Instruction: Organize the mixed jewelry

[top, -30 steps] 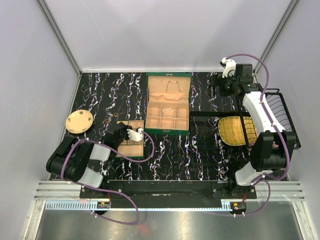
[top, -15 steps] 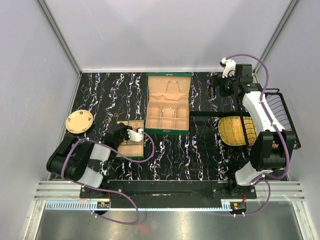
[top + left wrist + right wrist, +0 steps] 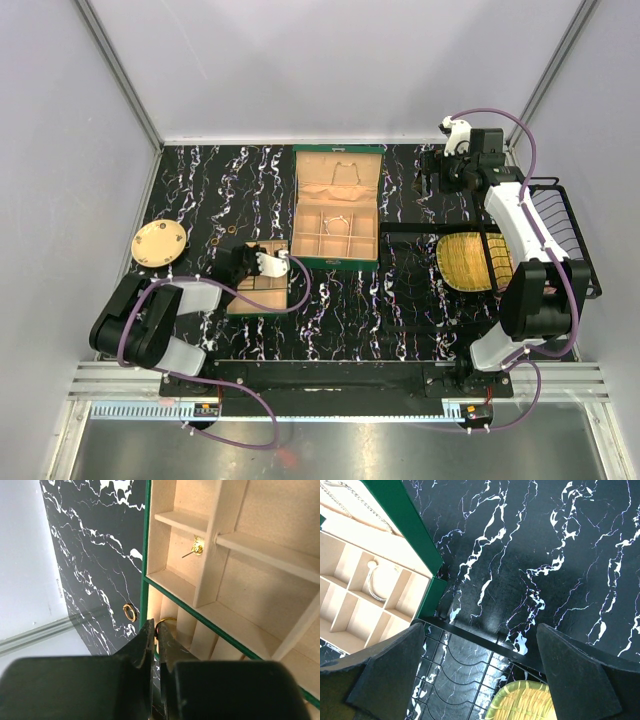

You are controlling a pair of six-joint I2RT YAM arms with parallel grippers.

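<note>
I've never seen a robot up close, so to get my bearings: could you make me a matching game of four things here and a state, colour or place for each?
Things:
1 left hand
2 right hand
3 gold stud earring
4 jewelry box

Descriptions:
A green outside, tan inside
B fingers spread wide
C lying in a tan compartment
D fingers pressed shut

Pairs: 1-D; 2-B; 3-C; 4-A

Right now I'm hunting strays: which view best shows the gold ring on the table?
Left wrist: the gold ring lies plainly on the table beside the tray. Top external gives barely a speck; right wrist misses it.
</note>
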